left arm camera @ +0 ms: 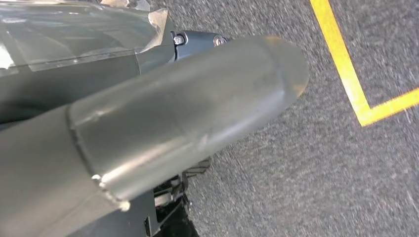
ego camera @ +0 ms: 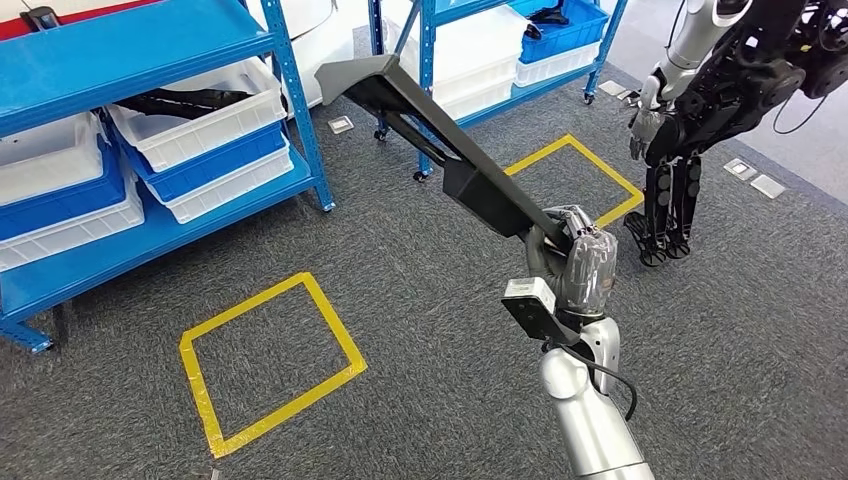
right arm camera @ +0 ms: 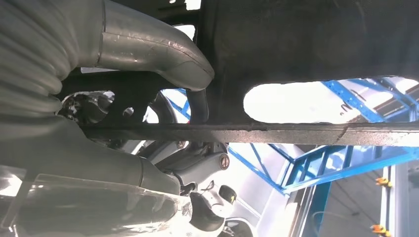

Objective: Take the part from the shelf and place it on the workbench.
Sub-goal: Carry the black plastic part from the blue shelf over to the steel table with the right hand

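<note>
The part [ego camera: 450, 150] is a long black angled metal piece, held up in the air over the grey carpet. My right hand [ego camera: 580, 262] grips its near end, and its far end points toward the blue shelf [ego camera: 150, 50]. In the right wrist view the part [right arm camera: 316, 39] is a dark slotted plate, with my right hand [right arm camera: 148, 44] closed around its edge. My left hand [left arm camera: 163, 118] hangs above the carpet, its thumb stretched out and nothing in its grasp.
White and blue bins [ego camera: 200, 130] stand on the shelf at left. A second blue shelf [ego camera: 500, 60] is at the back. Two yellow tape squares [ego camera: 270, 360] [ego camera: 590, 170] mark the carpet. Another dark robot [ego camera: 720, 90] stands at the right.
</note>
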Robot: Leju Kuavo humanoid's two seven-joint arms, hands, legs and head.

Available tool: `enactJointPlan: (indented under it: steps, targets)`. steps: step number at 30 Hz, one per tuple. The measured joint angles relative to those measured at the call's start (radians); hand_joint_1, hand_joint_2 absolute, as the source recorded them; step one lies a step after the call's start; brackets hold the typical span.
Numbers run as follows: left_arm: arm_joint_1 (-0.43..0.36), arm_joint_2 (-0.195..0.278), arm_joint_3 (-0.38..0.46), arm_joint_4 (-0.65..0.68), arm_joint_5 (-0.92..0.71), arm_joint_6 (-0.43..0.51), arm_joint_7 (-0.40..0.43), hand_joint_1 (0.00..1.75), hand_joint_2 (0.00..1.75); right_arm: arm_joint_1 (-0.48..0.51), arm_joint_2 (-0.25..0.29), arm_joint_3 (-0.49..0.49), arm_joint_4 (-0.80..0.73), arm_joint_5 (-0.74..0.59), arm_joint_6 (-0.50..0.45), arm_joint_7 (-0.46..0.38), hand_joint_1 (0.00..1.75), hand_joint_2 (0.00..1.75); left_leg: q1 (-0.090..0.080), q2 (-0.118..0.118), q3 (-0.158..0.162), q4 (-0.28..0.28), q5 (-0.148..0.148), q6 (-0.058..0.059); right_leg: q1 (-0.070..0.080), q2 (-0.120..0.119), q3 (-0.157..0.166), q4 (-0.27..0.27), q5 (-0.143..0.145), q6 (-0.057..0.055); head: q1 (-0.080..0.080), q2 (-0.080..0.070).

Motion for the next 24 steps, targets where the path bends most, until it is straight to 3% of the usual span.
enactJointPlan:
  steps: [2, 4, 6, 7, 8, 10, 12, 13, 15, 17, 19, 21, 22, 23, 24]
  targets:
    - [0.001, -0.001, 0.000, 0.000, 0.001, 0.000, 0.001, 0.00, 0.00, 0.003, 0.001, -0.006, -0.012, 0.007, 0.006, 0.000, 1.75, 1.75, 0.004, 0.022, 0.005, -0.014, 0.010, 0.009, 0.002, -0.029, -0.023, 0.036, -0.019, 0.004, 0.003, 0.000]
    - [0.003, 0.000, 0.001, 0.000, 0.001, 0.000, 0.000, 0.00, 0.00, 0.001, 0.002, -0.011, -0.019, 0.013, 0.010, 0.000, 1.75, 1.75, 0.003, 0.044, 0.005, -0.021, 0.015, 0.014, 0.002, -0.078, -0.076, 0.147, -0.072, 0.001, 0.009, 0.000]
    - [0.009, -0.001, 0.001, 0.000, 0.001, 0.000, 0.000, 0.00, 0.00, 0.001, 0.002, -0.018, -0.022, 0.017, 0.011, 0.000, 1.75, 1.75, 0.001, 0.066, 0.001, -0.020, 0.015, 0.015, -0.002, -0.094, -0.132, 0.271, -0.118, 0.005, 0.011, 0.000]
    - [0.011, -0.002, 0.002, 0.001, 0.001, 0.000, 0.000, 0.00, 0.00, 0.002, 0.002, -0.021, -0.023, 0.019, 0.011, 0.001, 1.75, 1.75, 0.001, 0.078, 0.000, -0.019, 0.015, 0.015, -0.004, -0.097, -0.137, 0.290, -0.121, 0.011, 0.011, 0.000]
    - [0.013, -0.002, 0.003, 0.001, 0.001, 0.000, 0.000, 0.00, 0.00, 0.002, 0.001, -0.024, -0.024, 0.021, 0.012, 0.001, 1.75, 1.75, 0.001, 0.088, 0.000, -0.018, 0.014, 0.014, -0.006, -0.100, -0.123, 0.267, -0.109, 0.020, 0.011, 0.000]
    - [0.014, -0.003, 0.005, 0.001, 0.001, 0.000, 0.000, 0.00, 0.00, 0.001, 0.000, -0.028, -0.029, 0.022, 0.012, 0.002, 1.75, 1.75, 0.001, 0.106, 0.000, -0.013, 0.010, 0.008, -0.010, -0.126, -0.044, 0.125, -0.063, 0.036, 0.011, 0.000]
    - [0.013, -0.003, 0.008, 0.001, 0.001, 0.001, 0.000, 0.00, 0.00, -0.001, 0.001, -0.029, -0.035, 0.023, 0.013, 0.002, 1.75, 1.75, -0.004, 0.120, -0.001, -0.005, 0.005, -0.003, -0.006, -0.152, 0.015, 0.019, -0.035, 0.032, 0.011, 0.000]
    - [0.014, -0.003, 0.009, 0.001, 0.001, 0.001, 0.000, 0.00, 0.00, -0.002, 0.000, -0.029, -0.037, 0.024, 0.014, 0.002, 1.75, 1.75, -0.006, 0.126, -0.002, -0.003, 0.003, -0.008, -0.003, -0.155, 0.022, 0.003, -0.033, 0.024, 0.010, 0.000]
    - [0.014, -0.004, 0.012, 0.001, 0.002, 0.001, -0.001, 0.00, 0.00, -0.003, -0.002, -0.031, -0.039, 0.031, 0.019, 0.002, 1.75, 1.75, -0.005, 0.136, -0.002, -0.002, 0.002, -0.019, -0.001, -0.137, 0.019, 0.005, -0.028, 0.007, 0.009, 0.000]
    - [0.014, -0.004, 0.015, 0.001, 0.002, 0.001, -0.003, 0.00, 0.00, -0.011, -0.005, -0.035, -0.042, 0.048, 0.028, 0.007, 1.75, 1.75, 0.001, 0.113, -0.011, 0.023, -0.020, -0.031, -0.004, -0.120, 0.016, 0.003, -0.022, -0.007, 0.008, 0.000]
    - [0.017, -0.003, 0.018, 0.001, 0.001, 0.001, -0.005, 0.00, 0.00, -0.029, -0.008, -0.036, -0.044, 0.067, 0.039, 0.016, 1.75, 1.75, 0.005, 0.068, -0.057, 0.129, -0.086, -0.039, -0.006, -0.103, 0.013, 0.001, -0.018, -0.017, 0.006, 0.000]
    - [0.021, -0.003, 0.020, 0.001, 0.001, 0.000, -0.005, 0.00, 0.00, -0.044, -0.011, -0.037, -0.044, 0.078, 0.045, 0.025, 1.75, 1.75, 0.005, 0.050, -0.123, 0.267, -0.146, -0.040, -0.002, -0.085, 0.009, 0.002, -0.015, -0.023, 0.005, 0.000]
    - [0.022, -0.004, 0.022, 0.001, 0.001, 0.000, -0.005, 0.00, 0.00, -0.048, -0.014, -0.037, -0.044, 0.080, 0.046, 0.028, 1.75, 1.75, 0.005, 0.049, -0.141, 0.300, -0.151, -0.038, 0.000, -0.075, 0.008, 0.002, -0.014, -0.024, 0.005, 0.000]
    - [0.023, -0.004, 0.022, 0.001, 0.001, 0.000, -0.005, 0.00, 0.00, -0.051, -0.016, -0.039, -0.044, 0.081, 0.047, 0.029, 1.75, 1.75, 0.005, 0.047, -0.137, 0.290, -0.133, -0.034, 0.003, -0.066, 0.008, 0.002, -0.014, -0.025, 0.005, 0.000]
    - [0.023, -0.003, 0.023, 0.001, 0.001, 0.000, -0.005, 0.00, 0.00, -0.054, -0.018, -0.040, -0.044, 0.081, 0.048, 0.030, 1.75, 1.75, 0.004, 0.043, -0.113, 0.240, -0.099, -0.028, 0.004, -0.056, 0.009, 0.002, -0.013, -0.025, 0.005, 0.000]
